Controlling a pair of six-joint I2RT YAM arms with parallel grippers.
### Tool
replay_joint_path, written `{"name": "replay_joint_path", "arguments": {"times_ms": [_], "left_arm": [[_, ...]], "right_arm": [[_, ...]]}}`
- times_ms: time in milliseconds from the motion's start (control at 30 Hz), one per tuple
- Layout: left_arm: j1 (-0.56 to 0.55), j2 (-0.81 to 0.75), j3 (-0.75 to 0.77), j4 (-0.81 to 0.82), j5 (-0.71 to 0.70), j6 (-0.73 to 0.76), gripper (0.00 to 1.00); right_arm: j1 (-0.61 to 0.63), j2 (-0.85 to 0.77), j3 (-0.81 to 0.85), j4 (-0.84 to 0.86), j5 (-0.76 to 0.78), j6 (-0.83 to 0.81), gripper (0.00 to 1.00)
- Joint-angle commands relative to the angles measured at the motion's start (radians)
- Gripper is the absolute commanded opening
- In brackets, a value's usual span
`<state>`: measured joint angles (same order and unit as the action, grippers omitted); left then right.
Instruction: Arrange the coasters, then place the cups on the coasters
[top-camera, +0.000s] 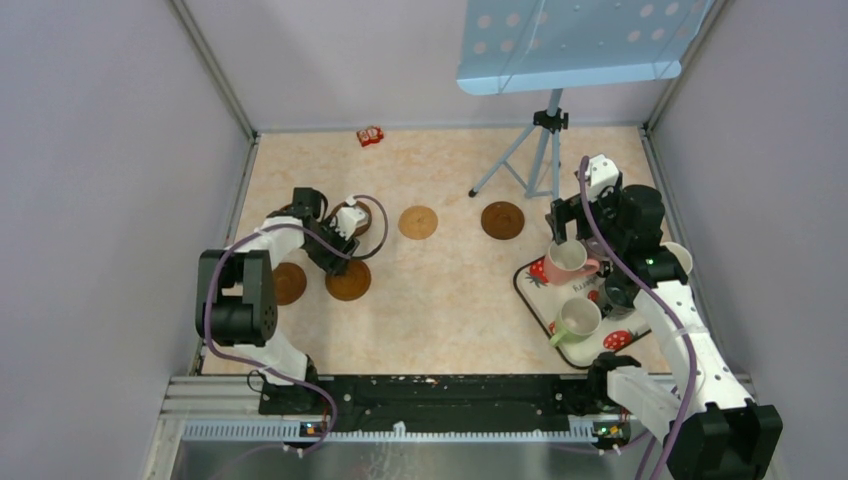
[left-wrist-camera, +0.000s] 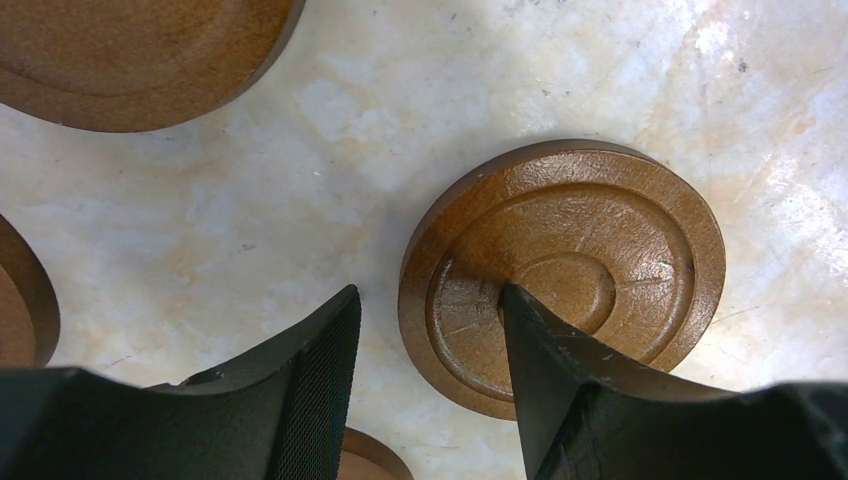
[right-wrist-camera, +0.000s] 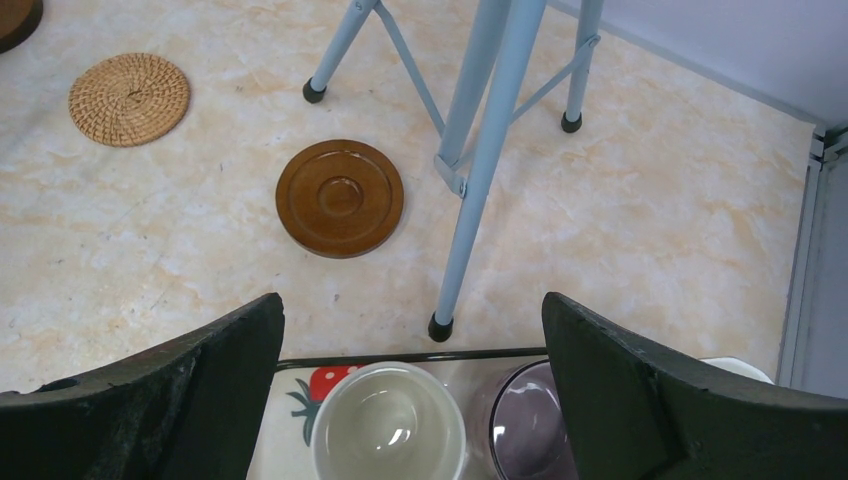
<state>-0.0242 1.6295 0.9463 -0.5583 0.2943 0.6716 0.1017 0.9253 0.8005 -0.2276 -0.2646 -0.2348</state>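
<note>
Mostly ring-grooved wooden coasters (left-wrist-camera: 575, 275), one woven rattan disc (right-wrist-camera: 129, 99).

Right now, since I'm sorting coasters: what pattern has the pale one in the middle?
The pale coaster is tan woven wicker, spiralled; clearest in the right wrist view.

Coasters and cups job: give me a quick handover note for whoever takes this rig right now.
Left gripper: open, astride the rim of a coaster, not clamped on it.
Right gripper: open wide, above the cups on the tray.
Coasters: a cluster at far left around the left gripper. A woven coaster and a dark coaster are spread along mid-table.
Cups: pink cup and green cup are on the tray, with others partly hidden by the right arm.
Done: two coasters spaced out.
Left: space out the cluster, then move every cup. None is on a coaster yet.
</note>
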Motion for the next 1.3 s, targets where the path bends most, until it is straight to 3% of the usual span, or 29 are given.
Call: {"name": "replay_joint_path", "arguments": {"times_ms": [0,467,633,833,967,1100,1267], "left_arm": [[0.016,0.047,0.032,0.025,-0.043,0.028,0.6],[0.046,0.051,0.054,-0.026,-0.027,0.065,0.61],[0.046,0.031,0.079,-0.06,0.008,0.06,0.66],[0.039,-0.031,0.194,-0.135,0.101,0.03,0.77],[0.027,-0.056,0.318,-0.193,0.147,-0.002,0.79],[-0.089,-0.064,0.368,-0.203,0.174,-0.06,0.79],[-0.301,-0.04,0.381,-0.103,0.136,-0.164,0.84]], "right_arm": [[-0.008,0.002,0.016,0.025,-0.02,-0.008,0.99],[-0.007,0.004,0.012,0.025,-0.026,-0.016,0.99],[-0.008,0.003,0.014,0.024,-0.029,-0.017,0.99],[-0.008,0.019,0.016,0.027,-0.058,-0.007,0.99],[-0.007,0.028,0.02,0.022,-0.068,-0.004,0.98],[-0.006,0.019,0.017,0.022,-0.085,-0.005,0.98],[-0.006,0.006,0.012,0.022,-0.133,-0.005,0.98]]}}
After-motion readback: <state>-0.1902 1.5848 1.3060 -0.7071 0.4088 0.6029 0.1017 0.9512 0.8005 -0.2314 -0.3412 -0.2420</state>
